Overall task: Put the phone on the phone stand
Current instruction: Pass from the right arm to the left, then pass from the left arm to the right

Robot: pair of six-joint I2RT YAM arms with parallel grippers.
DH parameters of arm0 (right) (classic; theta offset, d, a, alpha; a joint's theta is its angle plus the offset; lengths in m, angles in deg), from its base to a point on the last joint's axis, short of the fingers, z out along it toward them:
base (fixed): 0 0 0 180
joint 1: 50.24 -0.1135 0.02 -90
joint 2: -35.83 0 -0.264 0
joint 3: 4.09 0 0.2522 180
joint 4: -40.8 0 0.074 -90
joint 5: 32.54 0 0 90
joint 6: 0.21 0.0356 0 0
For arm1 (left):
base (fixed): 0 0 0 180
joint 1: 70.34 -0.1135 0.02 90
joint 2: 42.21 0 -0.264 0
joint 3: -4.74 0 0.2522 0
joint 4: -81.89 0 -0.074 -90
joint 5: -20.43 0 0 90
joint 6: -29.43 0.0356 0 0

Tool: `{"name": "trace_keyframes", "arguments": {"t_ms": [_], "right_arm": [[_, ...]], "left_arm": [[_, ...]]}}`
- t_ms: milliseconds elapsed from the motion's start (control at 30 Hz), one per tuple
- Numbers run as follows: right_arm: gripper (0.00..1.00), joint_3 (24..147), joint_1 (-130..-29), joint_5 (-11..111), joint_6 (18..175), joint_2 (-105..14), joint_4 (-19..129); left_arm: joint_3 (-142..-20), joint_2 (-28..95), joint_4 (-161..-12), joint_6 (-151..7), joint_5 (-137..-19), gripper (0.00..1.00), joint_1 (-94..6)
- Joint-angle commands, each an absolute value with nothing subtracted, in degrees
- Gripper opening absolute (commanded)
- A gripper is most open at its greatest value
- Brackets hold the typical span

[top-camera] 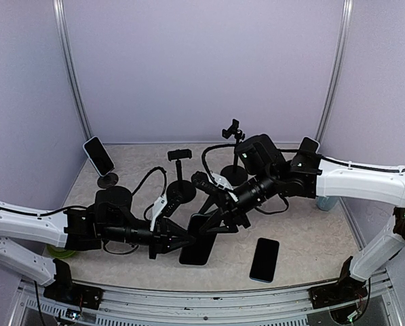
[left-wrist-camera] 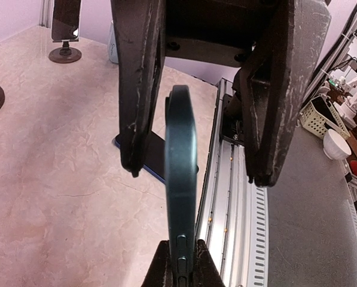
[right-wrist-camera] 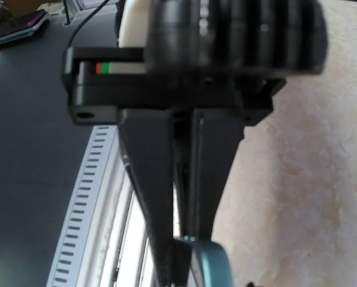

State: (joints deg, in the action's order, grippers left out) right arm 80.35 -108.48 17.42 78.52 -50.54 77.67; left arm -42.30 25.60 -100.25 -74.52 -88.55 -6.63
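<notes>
A dark teal phone [top-camera: 197,250] hangs edge-up above the table's front middle, between both arms. My left gripper [top-camera: 182,241] is shut on the phone's near end; the left wrist view shows its fingertips [left-wrist-camera: 183,248] pinching the phone [left-wrist-camera: 181,167] by the side buttons. My right gripper [top-camera: 222,219] is open, its fingers [left-wrist-camera: 136,89] standing wide on either side of the phone's far end without touching it. In the right wrist view the phone [right-wrist-camera: 213,266] shows at the bottom, under the left gripper's fingers [right-wrist-camera: 148,179]. An empty phone stand [top-camera: 180,178] stands behind.
A second dark phone [top-camera: 264,259] lies flat at the front right. A phone on a stand [top-camera: 98,155] is at the back left, another one [top-camera: 309,146] at the back right. A second empty stand [top-camera: 235,170] rises behind the right gripper. The table's metal rail [left-wrist-camera: 232,197] runs close by.
</notes>
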Motion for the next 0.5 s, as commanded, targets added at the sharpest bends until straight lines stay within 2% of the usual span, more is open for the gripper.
{"name": "trace_keyframes", "arguments": {"t_ms": [0, 300, 467], "right_arm": [[0.48, 79.5, -109.1, 16.3, 79.4, -50.4, 75.0], [0.49, 78.3, -109.2, 15.9, 80.5, -51.8, 72.6], [0.44, 78.3, -109.1, 14.6, 80.8, -52.7, 72.4]], "left_arm": [[-43.0, 24.5, -104.9, -75.2, -88.3, 0.00, -6.9], [-42.5, 23.4, -106.3, -75.3, -89.2, 0.00, -6.9], [-42.3, 23.2, -106.4, -75.2, -88.7, 0.00, -6.9]]}}
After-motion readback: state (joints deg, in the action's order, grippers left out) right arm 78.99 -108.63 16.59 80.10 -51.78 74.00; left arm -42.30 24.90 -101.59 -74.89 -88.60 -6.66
